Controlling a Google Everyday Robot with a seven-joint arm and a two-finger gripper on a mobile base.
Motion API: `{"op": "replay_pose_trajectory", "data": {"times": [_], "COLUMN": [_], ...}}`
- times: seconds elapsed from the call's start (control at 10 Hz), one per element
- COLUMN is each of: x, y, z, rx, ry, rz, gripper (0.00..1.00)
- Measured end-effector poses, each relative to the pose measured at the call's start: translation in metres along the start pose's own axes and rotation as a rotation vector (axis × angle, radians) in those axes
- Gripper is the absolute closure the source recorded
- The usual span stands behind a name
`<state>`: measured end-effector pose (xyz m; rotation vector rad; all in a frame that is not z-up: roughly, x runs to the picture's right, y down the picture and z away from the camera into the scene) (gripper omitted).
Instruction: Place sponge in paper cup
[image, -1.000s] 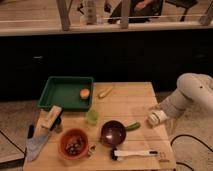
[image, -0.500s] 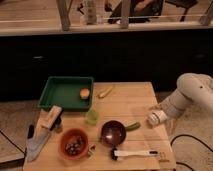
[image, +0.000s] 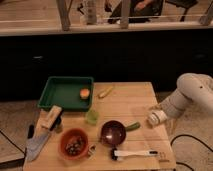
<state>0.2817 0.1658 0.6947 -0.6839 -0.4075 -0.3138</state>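
My white arm (image: 192, 95) reaches in from the right. Its gripper (image: 155, 117) hangs low over the right edge of the wooden table (image: 125, 102), to the right of the purple bowl (image: 113, 132). A small white round shape sits at the arm's tip; I cannot tell whether it is the paper cup or part of the arm. No other white cup shows on the table. The blue-grey sponge is not visible anywhere. The small pale-green cup (image: 92, 116) stands mid-table, well left of the gripper.
A green tray (image: 60, 92) holding an orange item (image: 84, 93) sits at the back left. A yellow item (image: 105, 92), an orange bowl (image: 74, 142), a white-handled brush (image: 134, 153), a tan block (image: 50, 118), a knife (image: 36, 145) and a green piece (image: 132, 126) lie around.
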Motion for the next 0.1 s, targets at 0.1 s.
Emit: {"op": "replay_pose_trajectory", "data": {"times": [0.1], "x": [0.0000], "y": [0.0000], "z": [0.0000], "rx": [0.000], "ry": [0.000], "rz": [0.000], "gripper": [0.20]}}
